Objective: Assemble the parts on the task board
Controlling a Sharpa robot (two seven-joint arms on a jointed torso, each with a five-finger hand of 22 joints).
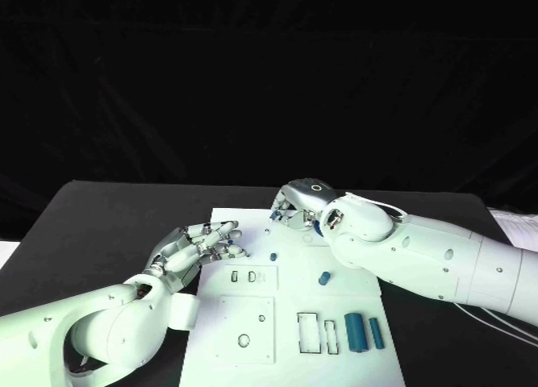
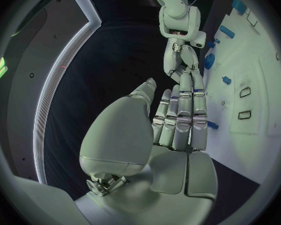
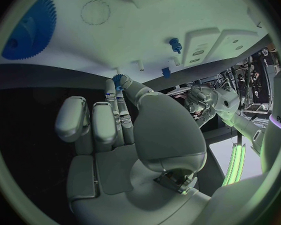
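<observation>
The white task board (image 1: 294, 302) lies in the middle of the black table. My right hand (image 1: 302, 211) hovers over the board's far edge and pinches a small blue part (image 3: 119, 80) between thumb and a fingertip. Close by it a blue gear (image 3: 28, 27) lies on the board. My left hand (image 1: 199, 248) is at the board's left edge with its fingers (image 2: 181, 112) stretched out straight, holding nothing; a tiny blue piece (image 2: 212, 125) lies beside them. A blue peg (image 1: 273, 256) and a short blue part (image 1: 324, 278) stand mid-board. Two long blue cylinders (image 1: 353, 330) lie near the right edge.
Rectangular slots (image 1: 243, 276) and a raised square plate with a round hole (image 1: 245, 321) mark the board's left half. Two taller rectangular slots (image 1: 308, 332) sit beside the cylinders. Bare black table (image 1: 106, 226) runs to the left, and white papers (image 1: 527, 230) lie at the far right.
</observation>
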